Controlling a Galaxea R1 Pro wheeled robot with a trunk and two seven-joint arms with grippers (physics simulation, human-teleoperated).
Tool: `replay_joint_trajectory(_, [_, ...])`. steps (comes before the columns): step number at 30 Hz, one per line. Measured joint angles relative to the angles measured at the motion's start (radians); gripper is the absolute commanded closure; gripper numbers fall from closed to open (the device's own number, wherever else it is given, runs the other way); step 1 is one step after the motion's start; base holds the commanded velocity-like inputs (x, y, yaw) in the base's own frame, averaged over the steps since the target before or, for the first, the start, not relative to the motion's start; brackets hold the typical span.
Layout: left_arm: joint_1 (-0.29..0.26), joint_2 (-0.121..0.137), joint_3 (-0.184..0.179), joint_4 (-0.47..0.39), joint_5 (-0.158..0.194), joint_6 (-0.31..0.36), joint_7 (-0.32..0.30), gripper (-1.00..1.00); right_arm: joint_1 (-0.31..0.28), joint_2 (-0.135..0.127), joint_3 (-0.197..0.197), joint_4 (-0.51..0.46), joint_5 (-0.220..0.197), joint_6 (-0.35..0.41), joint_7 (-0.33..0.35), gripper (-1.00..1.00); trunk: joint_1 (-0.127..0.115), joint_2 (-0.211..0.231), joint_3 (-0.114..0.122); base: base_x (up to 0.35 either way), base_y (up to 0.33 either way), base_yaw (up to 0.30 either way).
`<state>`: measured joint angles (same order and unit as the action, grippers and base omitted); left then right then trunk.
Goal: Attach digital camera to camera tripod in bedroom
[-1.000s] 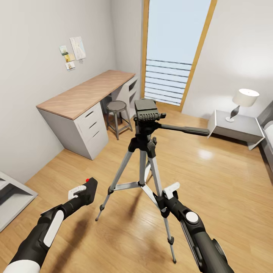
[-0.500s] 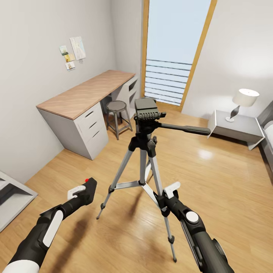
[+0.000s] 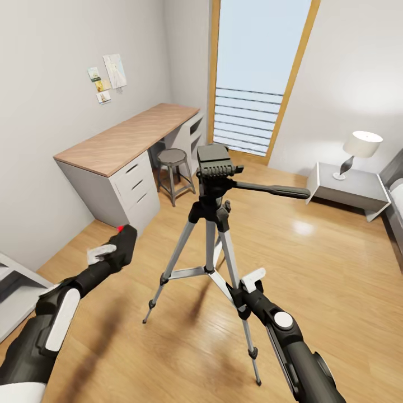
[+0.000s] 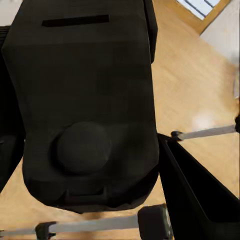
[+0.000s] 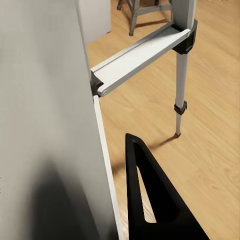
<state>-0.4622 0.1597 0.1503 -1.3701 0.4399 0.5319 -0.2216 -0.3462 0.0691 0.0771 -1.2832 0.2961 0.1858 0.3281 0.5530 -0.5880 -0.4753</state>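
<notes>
The camera tripod (image 3: 215, 168) stands in the middle of the bedroom's wood floor, its black head plate bare and its pan handle (image 3: 274, 192) pointing right. My left gripper (image 3: 112, 253) is shut on the black digital camera (image 3: 124, 245), red button on top, held left of the tripod and below its head. Up close, the digital camera (image 4: 85, 100) hangs over silver tripod legs (image 4: 100, 227). My right gripper (image 3: 246, 285) sits at the front right tripod leg (image 5: 45, 125) and looks shut on it; one black finger (image 5: 150, 200) lies beside the leg.
A wooden desk (image 3: 123, 137) with drawers and a stool (image 3: 172, 162) stand at the left wall. A tall window (image 3: 252, 73) is behind the tripod. A nightstand (image 3: 350, 187) with a lamp (image 3: 361, 145) stands at the right, a grey shelf (image 3: 17, 291) at the near left.
My left arm has lifted the digital camera up and a little left, away from me. The tripod and my right arm have barely moved.
</notes>
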Motion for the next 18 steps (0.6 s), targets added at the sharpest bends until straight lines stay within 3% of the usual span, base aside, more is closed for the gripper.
replay_joint_trajectory(3, [-0.012, 0.003, 0.000, -0.083, -0.003, 0.036, 0.000, 1.00, 0.000, 0.000, 0.001, 0.001, -0.004, 0.000, -0.003, 1.00, 0.000, 0.000, 0.000, 0.000, 0.000, 0.000])
replay_joint_trajectory(10, [-0.157, 0.010, 0.000, -0.157, 0.001, 0.178, 0.002, 1.00, 0.000, -0.004, 0.001, 0.008, -0.020, -0.001, -0.013, 1.00, 0.000, 0.000, 0.000, 0.000, 0.000, 0.000])
replay_joint_trajectory(16, [-0.326, 0.007, 0.000, -0.166, 0.007, 0.309, 0.008, 1.00, 0.000, -0.009, 0.000, 0.007, -0.026, 0.002, -0.014, 1.00, 0.000, 0.000, 0.000, 0.000, 0.000, 0.000])
replay_joint_trajectory(18, [-0.425, -0.001, -0.001, -0.139, 0.004, 0.408, 0.013, 1.00, 0.000, -0.009, -0.001, 0.004, -0.027, 0.008, -0.014, 1.00, 0.000, 0.000, 0.000, 0.000, 0.000, 0.000])
